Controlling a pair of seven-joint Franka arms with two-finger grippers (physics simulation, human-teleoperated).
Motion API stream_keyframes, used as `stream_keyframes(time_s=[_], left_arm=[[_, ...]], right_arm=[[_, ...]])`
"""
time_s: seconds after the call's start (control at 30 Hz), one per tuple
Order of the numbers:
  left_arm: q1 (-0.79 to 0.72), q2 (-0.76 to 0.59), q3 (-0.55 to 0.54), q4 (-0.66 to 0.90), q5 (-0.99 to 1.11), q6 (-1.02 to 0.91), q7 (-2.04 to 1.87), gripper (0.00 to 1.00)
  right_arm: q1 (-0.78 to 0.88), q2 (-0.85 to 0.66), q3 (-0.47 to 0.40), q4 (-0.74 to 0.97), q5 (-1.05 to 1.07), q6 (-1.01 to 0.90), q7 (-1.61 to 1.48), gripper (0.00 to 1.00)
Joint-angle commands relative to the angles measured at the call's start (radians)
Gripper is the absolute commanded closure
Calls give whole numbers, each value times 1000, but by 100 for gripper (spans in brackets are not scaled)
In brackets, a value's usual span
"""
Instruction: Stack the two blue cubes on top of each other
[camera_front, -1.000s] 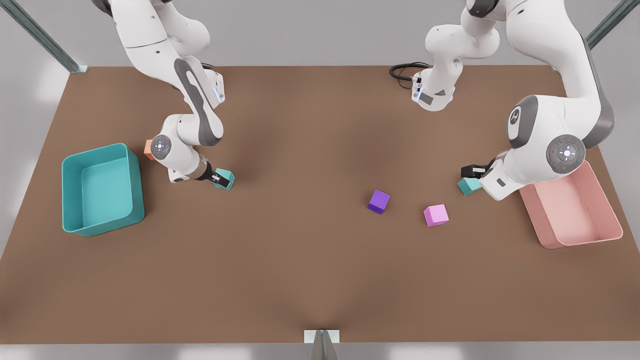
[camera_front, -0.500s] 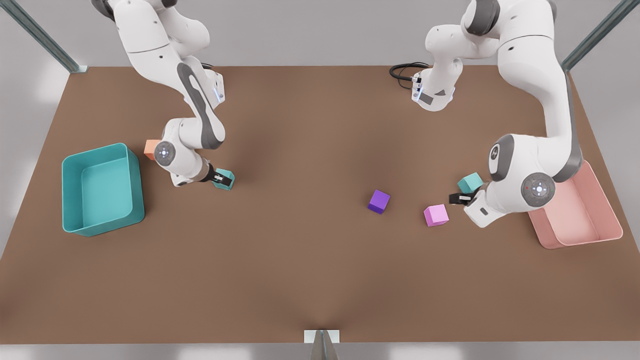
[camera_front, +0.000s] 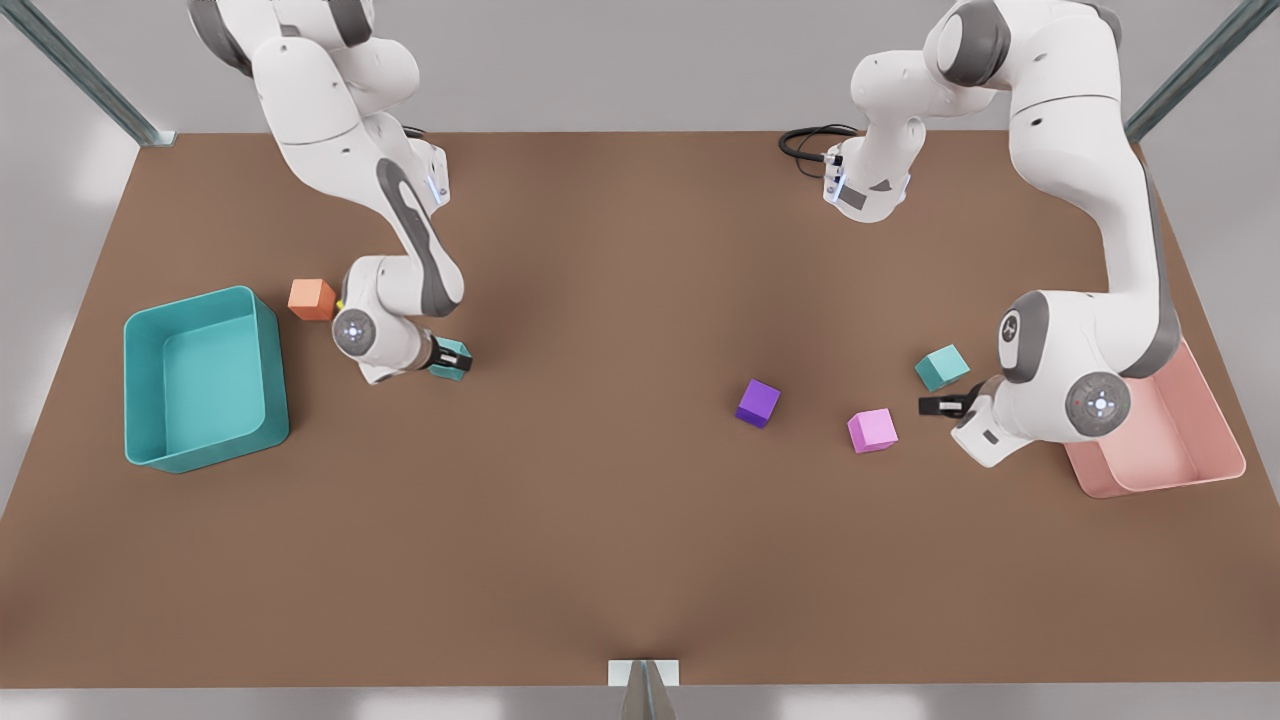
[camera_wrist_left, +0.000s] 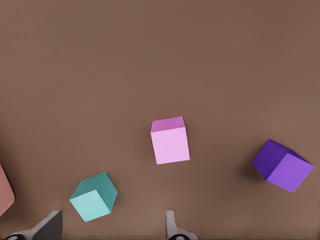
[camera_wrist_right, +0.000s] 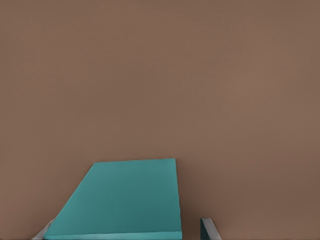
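Brown table (camera_front: 620, 520), viewed from above

- Right hand (camera_front: 452, 357): on the front view's left, low over the table, fingers open around the first blue cube (camera_front: 447, 350); in the right wrist view that cube (camera_wrist_right: 122, 197) sits between the two fingertips (camera_wrist_right: 209, 230)
- Left hand (camera_front: 938, 405): on the front view's right, near the table, fingers apart and holding nothing; in the left wrist view the two fingertips (camera_wrist_left: 171, 227) stand wide apart
- Second blue cube (camera_front: 941, 367): resting on the table, turned at an angle, just beside the left hand and apart from it; in the left wrist view this cube (camera_wrist_left: 94, 197) lies ahead of the fingers, not between them
- Pink cube (camera_front: 872, 430): on the table, near the left hand
- Purple cube (camera_front: 758, 403): on the table, beside the pink cube towards the middle
- Orange cube (camera_front: 312, 299): on the table between the teal bin and the right arm
- Teal bin (camera_front: 145, 400): at the front view's left edge
- Pink bin (camera_front: 1215, 440): at the front view's right edge, partly behind the left arm

The two blue cubes lie well apart, on opposite sides of the table
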Motion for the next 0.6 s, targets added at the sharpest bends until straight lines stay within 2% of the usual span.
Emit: stream_keyframes(time_s=[0.0,0.07,0.1,0.17,0.2,0.33,0.4,0.47,0.57], left_arm=[[0,1,0,-1,1,-38,-10,0],[-2,1,-1,1,1,-38,-8,0],[0,0,0,1,1,-46,-10,0],[3,-2,0,1,1,-78,-10,0],[3,-2,0,1,1,-78,-10,0],[-9,-9,-4,1,1,-95,-76,0],[-9,-17,-7,4,1,-107,-77,0],[1,-86,-4,1,-2,-101,-73,0],[3,-146,37,-33,15,-184,-73,0]], right_arm=[[1,12,0,8,2,-1,-64,0],[1,20,0,11,2,1,-67,4],[1,26,1,13,2,-1,-68,10],[1,28,0,13,2,-2,-80,35],[0,23,0,14,2,-4,-91,38],[-5,12,-3,91,3,-122,-91,39],[-6,6,-3,191,3,-231,-77,39],[0,39,6,316,12,-271,-68,39],[113,209,9,615,97,-288,79,38]])
